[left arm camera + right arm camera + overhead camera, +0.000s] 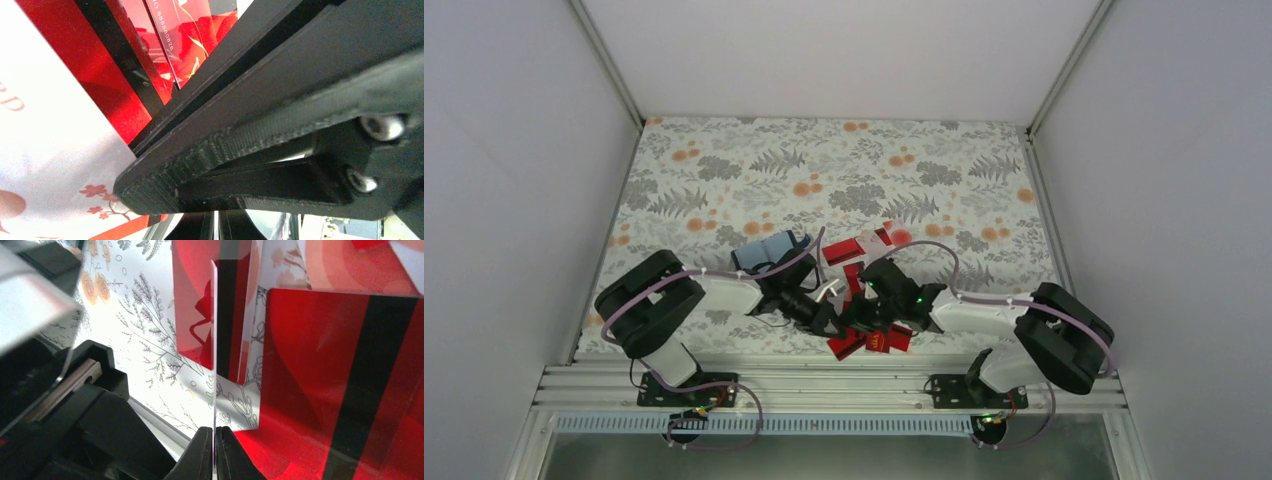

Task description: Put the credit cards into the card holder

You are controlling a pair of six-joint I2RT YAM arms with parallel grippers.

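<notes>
Right gripper (215,442) clamped on one credit card (214,335), held edge-on over scattered red credit cards (340,390). Left gripper (827,303) right beside it, clenched shut. Card holder (771,250) on floral table (724,170), just far-left of pile.

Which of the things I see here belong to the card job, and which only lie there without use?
For the job: credit cards, card holder, edge-on card pinched in the right pincer.
Just there: floral cloth, metal rail.
</notes>
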